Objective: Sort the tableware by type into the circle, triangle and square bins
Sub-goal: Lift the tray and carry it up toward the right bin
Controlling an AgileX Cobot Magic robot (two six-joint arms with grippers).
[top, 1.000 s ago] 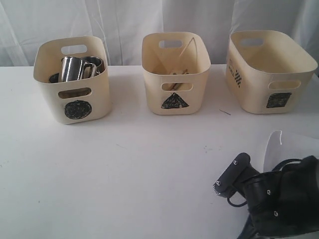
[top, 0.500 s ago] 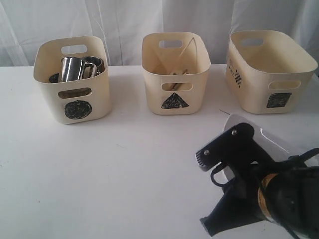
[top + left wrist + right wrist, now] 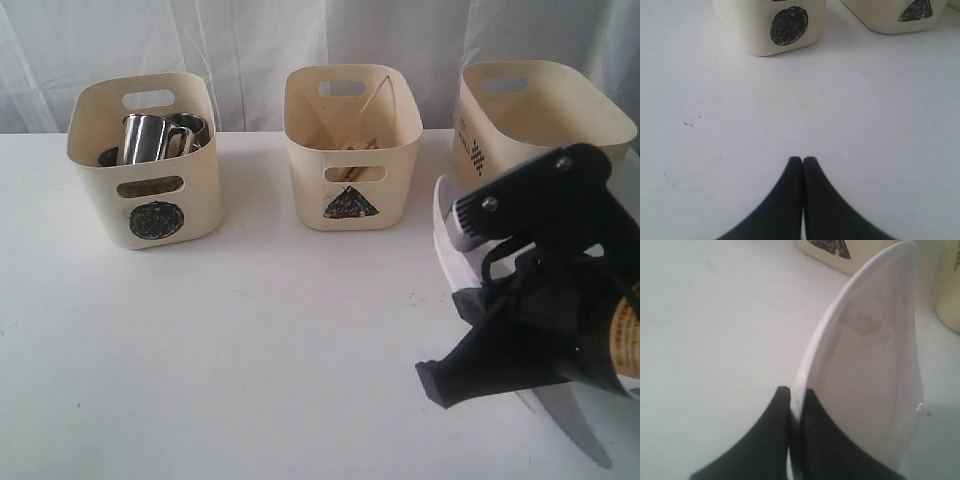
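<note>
Over the right side of the white table (image 3: 250, 350), just in front of the wide cream square-marked tub (image 3: 530, 110), your right gripper (image 3: 796, 391) has its jaws clenched on the rim of the white round plate (image 3: 865, 365). The plate appears lifted off the tabletop.

Expect the plate to be light and stiff, with a smooth, slippery surface. Whether it is glass or plastic you cannot tell, so treat it as breakable. You hold it by a single pinch at the edge, so it could swing or slide between the pads if you move sharply. The raised rim is the sensible place to grip.

The plate stands on edge, close to upright. Being a disc it has no true long axis, but its span runs from your fingers out toward the tubs, and its hollow face is turned sideways.

Your left gripper (image 3: 803, 160) hangs low over the table, jaws pressed together on nothing, facing the cream circle-marked tub (image 3: 755, 35).
</note>
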